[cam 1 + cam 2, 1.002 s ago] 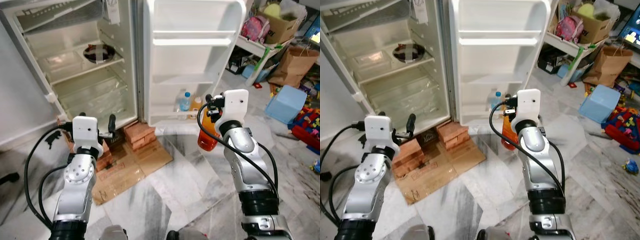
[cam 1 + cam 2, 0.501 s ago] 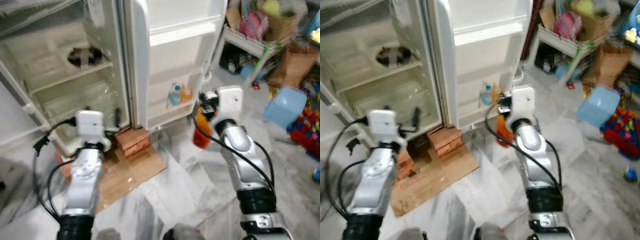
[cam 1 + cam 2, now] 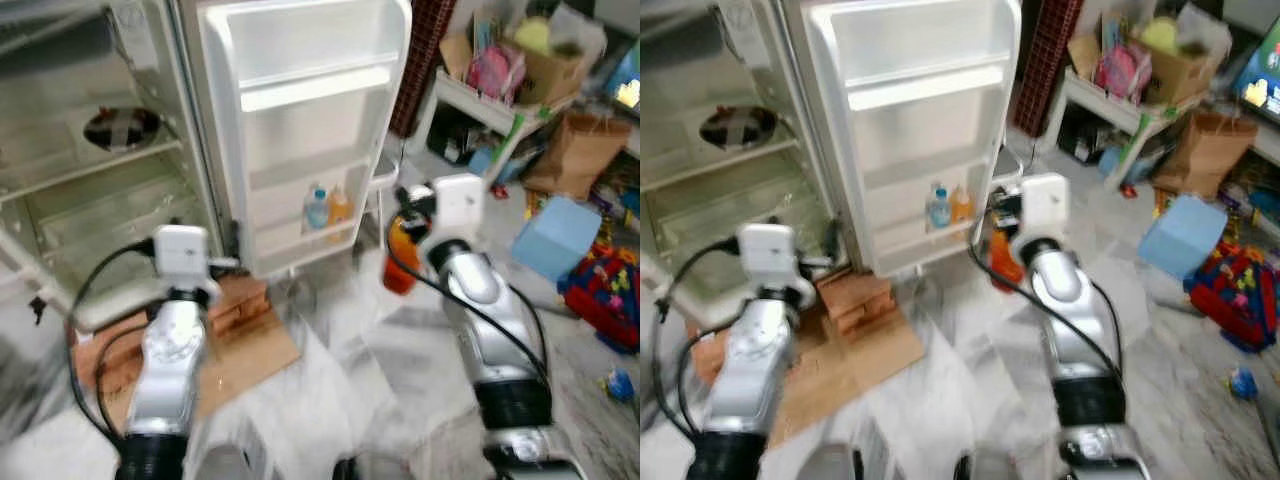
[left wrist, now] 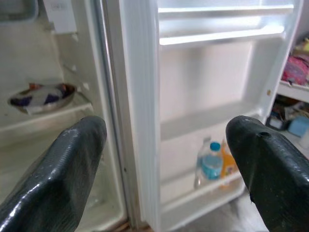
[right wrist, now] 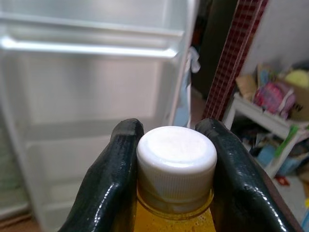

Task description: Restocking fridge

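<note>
The fridge stands open, and its door (image 3: 300,130) faces me with white shelves. On the lowest door shelf stand a blue-capped water bottle (image 3: 316,209) and a small orange bottle (image 3: 340,206). My right gripper (image 3: 408,205) is shut on the neck of an orange juice bottle (image 3: 400,262), held upright just right of the door's edge. In the right wrist view its white cap (image 5: 176,150) sits between the black fingers (image 5: 118,164). My left gripper (image 4: 169,140) is open and empty, low in front of the fridge's middle post.
A dark bowl (image 3: 122,127) sits on a shelf inside the fridge. Bricks (image 3: 240,300) and flat cardboard (image 3: 240,350) lie under the fridge front. Right of the door are a cluttered white rack (image 3: 480,95), a paper bag (image 3: 578,150), a blue box (image 3: 563,235) and toys (image 3: 610,300).
The whole picture has slid left and blurred, so the camera has turned right. My right gripper still holds the orange bottle, which now sits beside the door's right edge.
</note>
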